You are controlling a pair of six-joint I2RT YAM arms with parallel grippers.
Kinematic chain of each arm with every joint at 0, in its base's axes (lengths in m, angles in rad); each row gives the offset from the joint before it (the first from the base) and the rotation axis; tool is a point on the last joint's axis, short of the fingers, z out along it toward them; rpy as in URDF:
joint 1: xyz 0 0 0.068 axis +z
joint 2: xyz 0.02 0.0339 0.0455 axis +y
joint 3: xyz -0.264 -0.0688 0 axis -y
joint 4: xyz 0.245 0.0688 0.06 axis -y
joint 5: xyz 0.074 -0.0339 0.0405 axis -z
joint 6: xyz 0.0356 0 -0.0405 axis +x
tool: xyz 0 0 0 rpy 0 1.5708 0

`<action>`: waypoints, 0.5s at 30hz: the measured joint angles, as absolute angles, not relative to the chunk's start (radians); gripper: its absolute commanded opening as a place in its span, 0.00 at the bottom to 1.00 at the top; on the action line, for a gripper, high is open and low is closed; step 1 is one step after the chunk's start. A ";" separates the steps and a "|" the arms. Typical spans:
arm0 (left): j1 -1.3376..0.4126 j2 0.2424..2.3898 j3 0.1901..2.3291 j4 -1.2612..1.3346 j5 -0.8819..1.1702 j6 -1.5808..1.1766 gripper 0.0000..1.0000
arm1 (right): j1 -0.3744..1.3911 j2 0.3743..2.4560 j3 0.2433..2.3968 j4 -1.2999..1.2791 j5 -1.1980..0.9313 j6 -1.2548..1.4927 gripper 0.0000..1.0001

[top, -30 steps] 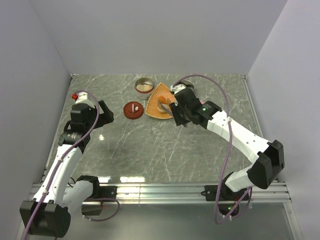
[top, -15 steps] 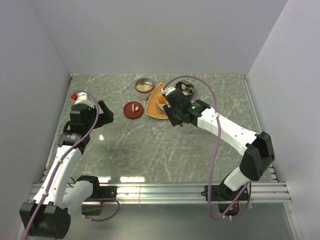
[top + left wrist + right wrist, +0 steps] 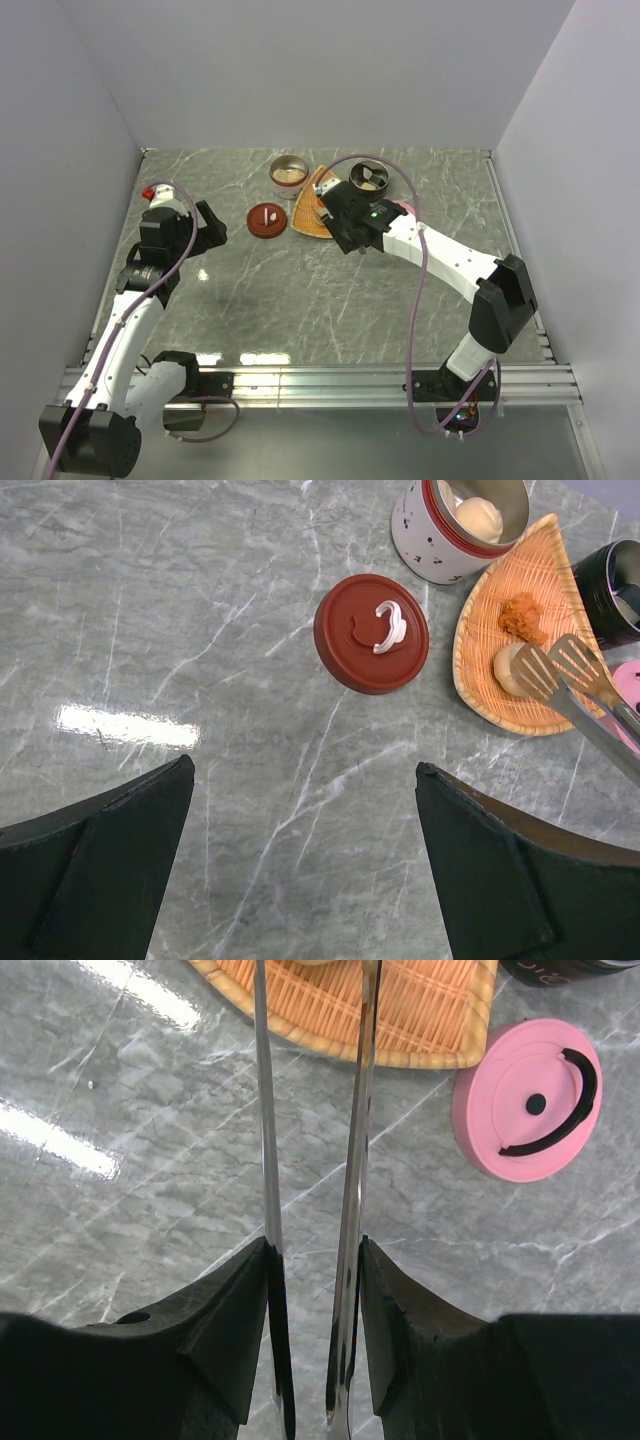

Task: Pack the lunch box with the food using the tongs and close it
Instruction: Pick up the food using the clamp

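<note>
Right jaws partway closed, clamped on the tongs [image 3: 265,1110] near their joined end. The 2 thin arms run fwd from btwn the fingers [image 3: 230,1330] w/ a gap btwn them. Their tips [image 3: 560,665] sit over the near end of the tray [image 3: 490,595], right against a beige lump [image 3: 506,670]; can't tell if it's pinched. Orange piece [image 3: 520,615] also on the tray, just past the lump. Second lump [image 3: 475,515] sits inside the white jar [image 3: 420,530], lid off, at the tray's far-left edge. Red lid [image 3: 355,650] lies flat on the counter [image 3: 200,600], left of the tray & apart from it. Dark jar [image 3: 370,180] stands open behind the right arm [image 3: 450,262], sthg pale inside. Pink lid [image 3: 528,1100] lies flat just beside the tray's corner. Left jaws wide open, holding nothing, hovering over bare counter left of the red lid.
</note>
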State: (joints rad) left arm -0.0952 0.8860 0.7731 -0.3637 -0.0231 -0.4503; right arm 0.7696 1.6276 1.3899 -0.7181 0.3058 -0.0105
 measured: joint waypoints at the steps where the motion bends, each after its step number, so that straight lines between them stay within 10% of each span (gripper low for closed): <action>1: -0.095 0.886 0.773 -0.364 -0.023 -0.450 0.99 | 0.771 1.628 1.390 -0.720 0.306 -0.014 0.47; 15: -0.095 0.886 0.772 -0.364 -0.023 -0.450 0.99 | 0.775 1.636 1.407 -0.740 0.305 -0.024 0.48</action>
State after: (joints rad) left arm -0.0952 0.8860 0.7723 -0.3637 -0.0227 -0.4503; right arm 0.7750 1.6360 1.4067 -0.7403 0.3046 -0.0238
